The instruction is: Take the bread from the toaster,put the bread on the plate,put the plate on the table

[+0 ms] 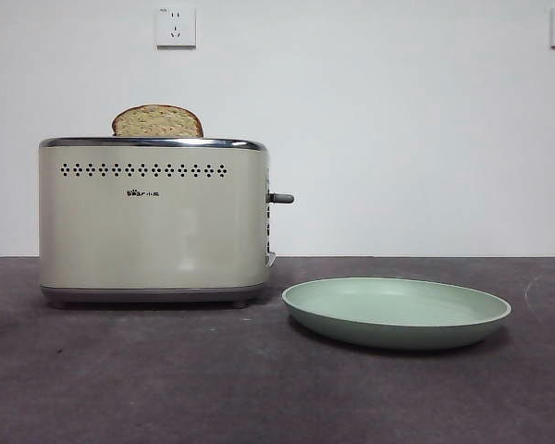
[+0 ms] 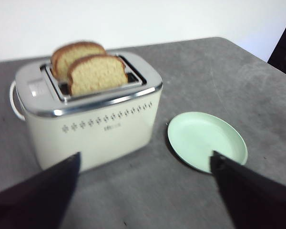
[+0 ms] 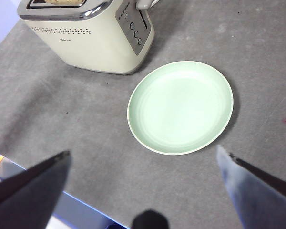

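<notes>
The cream toaster (image 1: 153,222) stands on the left of the dark grey table (image 1: 259,388). In the left wrist view the toaster (image 2: 95,124) holds two upright slices. The light tan bread (image 2: 97,74) is in the slot nearer the row of holes, and a second slice (image 2: 74,51) stands behind it. The front view shows one speckled domed top (image 1: 157,121); I cannot tell which slice it is. The mint-green plate (image 1: 396,312) lies empty to the right of the toaster. My left gripper (image 2: 145,157) is open, above and in front of the toaster. My right gripper (image 3: 143,151) is open above the plate (image 3: 180,107).
The toaster's grey lever (image 1: 280,198) sticks out toward the plate. A white wall with two sockets (image 1: 176,27) stands behind the table. The table's near edge (image 3: 62,191) shows in the right wrist view. No arm shows in the front view.
</notes>
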Tool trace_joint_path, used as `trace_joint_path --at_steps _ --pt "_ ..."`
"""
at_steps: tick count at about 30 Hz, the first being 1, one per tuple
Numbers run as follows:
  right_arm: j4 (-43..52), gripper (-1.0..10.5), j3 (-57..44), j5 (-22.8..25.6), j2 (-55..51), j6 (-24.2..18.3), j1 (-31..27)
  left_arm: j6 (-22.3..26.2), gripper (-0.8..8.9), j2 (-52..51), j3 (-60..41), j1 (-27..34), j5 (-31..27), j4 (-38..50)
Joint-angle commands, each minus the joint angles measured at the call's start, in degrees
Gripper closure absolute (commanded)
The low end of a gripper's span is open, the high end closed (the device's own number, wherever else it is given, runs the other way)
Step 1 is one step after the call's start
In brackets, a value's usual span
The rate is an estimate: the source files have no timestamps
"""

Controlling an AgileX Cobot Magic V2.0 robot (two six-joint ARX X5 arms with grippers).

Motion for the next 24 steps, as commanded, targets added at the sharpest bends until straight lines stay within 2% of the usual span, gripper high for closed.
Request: trace_joint_path --at_steps 1,6,16,21,24 --pt "0.2 2.8 0.0 0.1 0.4 -1.0 0.1 3.1 1.79 2.4 0.1 0.0 0.3 3.9" --pt "0.3 2.8 0.0 0.1 1.2 -1.0 0.1 5.2 1.8 10.3 0.2 -0.4 3.4 13.9" --pt "0.3 2.9 0.0 0.1 3.4 -1.6 0.1 10.0 1.81 31.2 0.7 -3.0 3.1 35.9" --pt "0.3 2.9 0.0 0.1 4.2 -1.7 0.1 10.1 1.89 41.6 3.8 -3.7 3.0 42.4" --pt "0.3 2.9 0.0 0.1 4.6 -1.6 0.1 11.5 1.89 47.1 7.0 -4.3 3.0 43.1"
